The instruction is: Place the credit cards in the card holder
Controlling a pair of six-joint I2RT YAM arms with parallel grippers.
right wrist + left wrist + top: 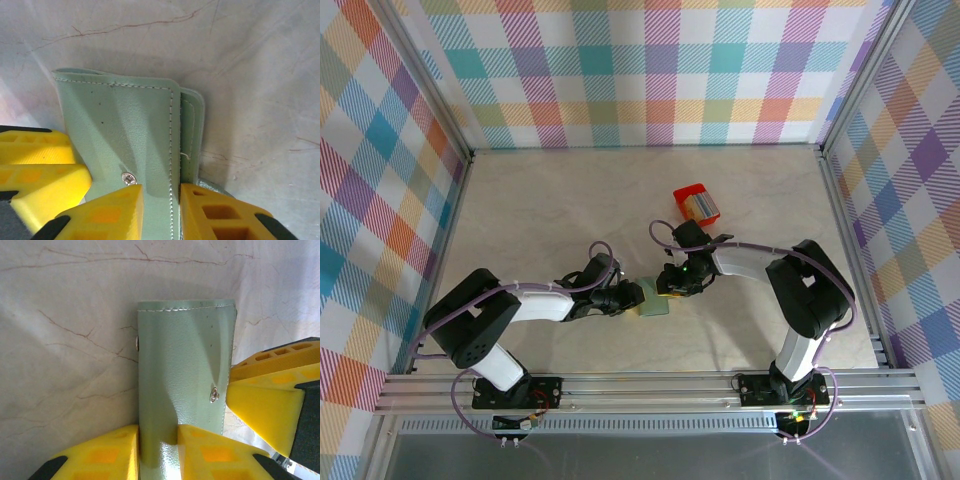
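Note:
The card holder (653, 300) is a pale grey-green wallet lying near the table's front middle, held by my left gripper. My left gripper (628, 297) comes in from the left and is shut on a raised fold of the card holder (185, 365); its jaws (157, 432) pinch the leather. My right gripper (670, 287) comes in from the right. It is part open around the stitched edge of the top flap (125, 125), beside a metal snap (129, 177). The credit cards are out of view.
A small red box (696, 203) stands behind the grippers at mid-table, with pale contents I cannot identify. Metal frame rails (650, 385) run along the near edge. Checked walls enclose the pale marbled tabletop (540, 220) on three sides.

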